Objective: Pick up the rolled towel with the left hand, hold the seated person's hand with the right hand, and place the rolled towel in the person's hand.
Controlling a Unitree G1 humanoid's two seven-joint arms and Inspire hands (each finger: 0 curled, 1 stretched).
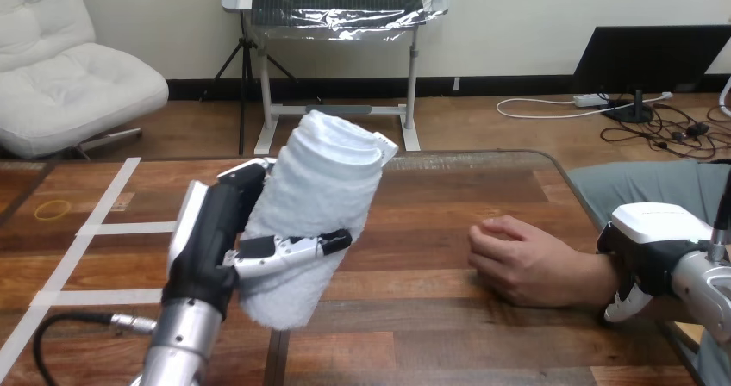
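Observation:
My left hand [209, 235] is shut on the rolled white towel [326, 188]. Thumb and fingers wrap its lower half, and it is held tilted above the wooden table [448, 343], left of centre. The person's hand [517, 261] rests on the table at the right, knuckles up, fingers curled loosely inward. My right hand [657, 235] lies over the person's wrist at the right edge. Its fingers curl down around the wrist, with one white fingertip showing below the forearm. The towel is about a hand's width left of the person's hand.
White tape lines [95, 227] cross the table's left part, with a small yellow ring mark [53, 209] beyond them. The table's rounded far corner lies behind the person's hand, and the person's lap lies past the right edge.

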